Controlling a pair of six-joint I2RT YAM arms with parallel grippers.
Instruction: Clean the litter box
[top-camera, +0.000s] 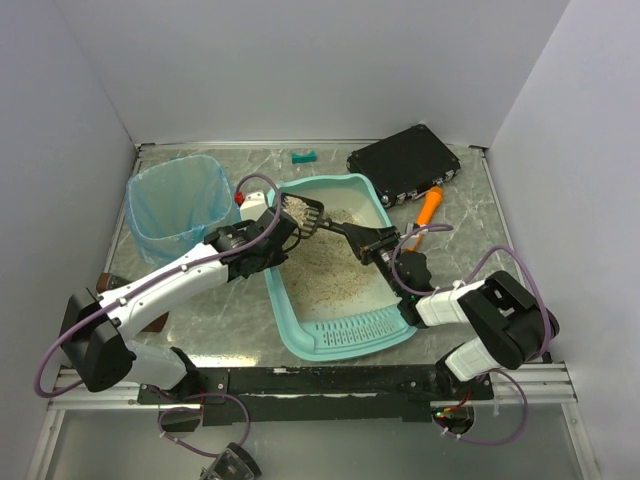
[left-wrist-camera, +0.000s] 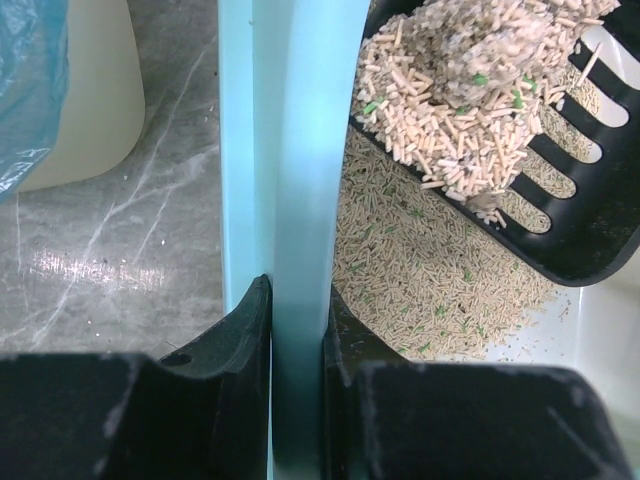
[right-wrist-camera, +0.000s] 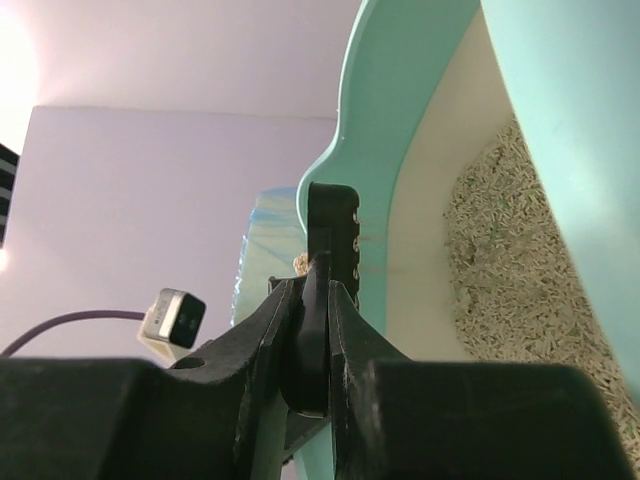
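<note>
The teal litter box (top-camera: 355, 330) with beige litter (top-camera: 335, 270) sits mid-table. My left gripper (top-camera: 272, 232) is shut on its left rim; in the left wrist view the rim (left-wrist-camera: 300, 150) stands clamped between the jaws of that gripper (left-wrist-camera: 297, 320). My right gripper (top-camera: 375, 243) is shut on the handle of a black slotted scoop (top-camera: 300, 212). The scoop is held above the box's far left part, loaded with pellets and a clump (left-wrist-camera: 470, 90). In the right wrist view the handle (right-wrist-camera: 325, 225) is pinched edge-on in the gripper (right-wrist-camera: 312, 290), beside the box wall (right-wrist-camera: 420, 150).
A white bin lined with a blue bag (top-camera: 175, 205) stands left of the box, close to the scoop. A black case (top-camera: 405, 162) and an orange tool (top-camera: 430, 205) lie at the back right. A small teal piece (top-camera: 304, 157) lies at the back. Grey walls enclose the table.
</note>
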